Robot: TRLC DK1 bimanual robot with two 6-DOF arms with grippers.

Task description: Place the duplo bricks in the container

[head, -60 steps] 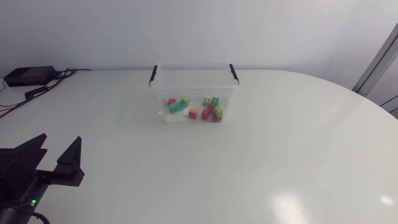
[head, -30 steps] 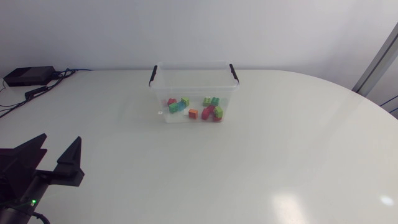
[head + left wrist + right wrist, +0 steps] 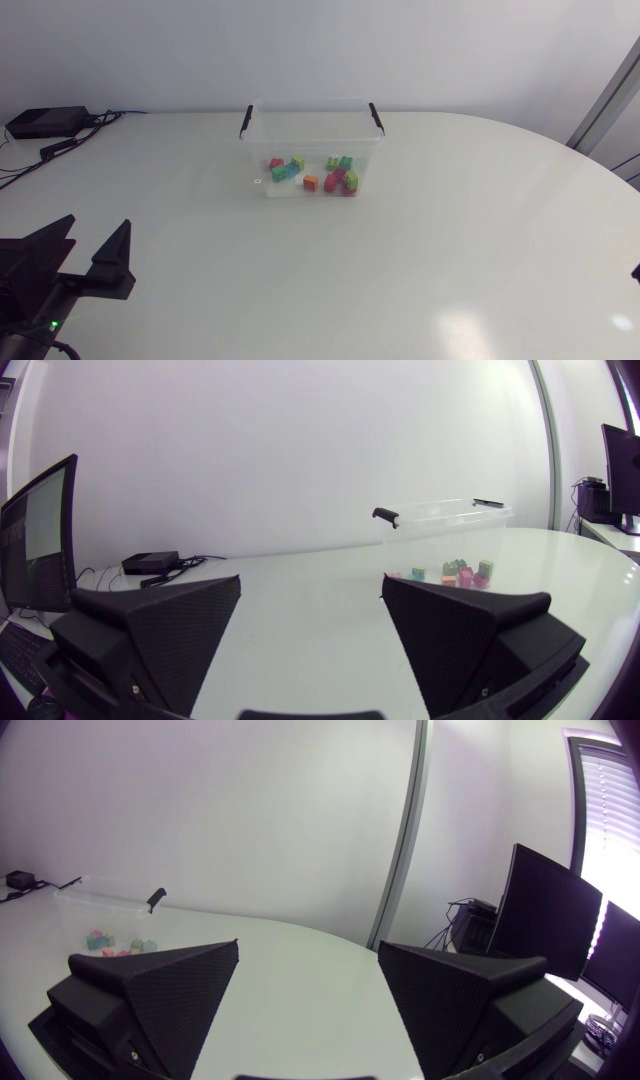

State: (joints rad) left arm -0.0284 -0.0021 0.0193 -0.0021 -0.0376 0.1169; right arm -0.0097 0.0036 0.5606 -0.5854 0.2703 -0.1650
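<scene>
bricks [image 3: 312, 177] all lie inside the clear container [image 3: 310, 138], at the far middle of the counter [image 3: 460, 240]. left claw [image 3: 312, 585] spread wide, holding nothing, container well ahead of it. right claw [image 3: 308, 948] spread wide, holding nothing.

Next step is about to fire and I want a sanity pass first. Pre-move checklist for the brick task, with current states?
1. Duplo bricks inside the container: ok, and no loose bricks show on the table.
2. Container upright with its top open: ok.
3. Left gripper has its fingers open with nothing between them: ok.
4. Right gripper has its fingers open with nothing between them: ok.
5. Both grippers stand well apart from the container: ok.
6. Every brick is accounted for: cannot tell, since the pile overlaps and no target count is known.
</scene>
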